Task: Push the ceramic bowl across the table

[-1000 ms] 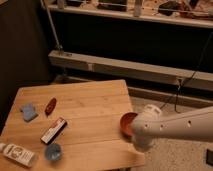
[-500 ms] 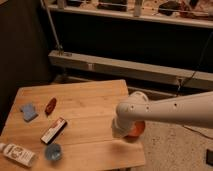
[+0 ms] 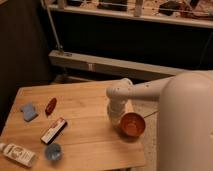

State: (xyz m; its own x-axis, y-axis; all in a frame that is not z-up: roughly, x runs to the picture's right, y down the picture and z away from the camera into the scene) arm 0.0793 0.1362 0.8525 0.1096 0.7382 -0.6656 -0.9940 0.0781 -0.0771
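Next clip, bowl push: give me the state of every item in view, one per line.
ceramic bowl: upright, near the table's right edge, beside the arm.
gripper: low at the bowl's left side.
table: holding all items.
blue cup: upright, near the front edge.
red object: lying flat.
blue pad: lying flat.
dark packet: lying flat.
white bottle: on its side.

The arm [image 3: 150,90] is cased in smooth white, rounded shells, the nearest segment broad and cylindrical. It narrows to a rounded joint housing bearing small dark screw dots. The end effector [image 3: 116,111], white and stubby, sits below that joint, over the tabletop [image 3: 85,140].
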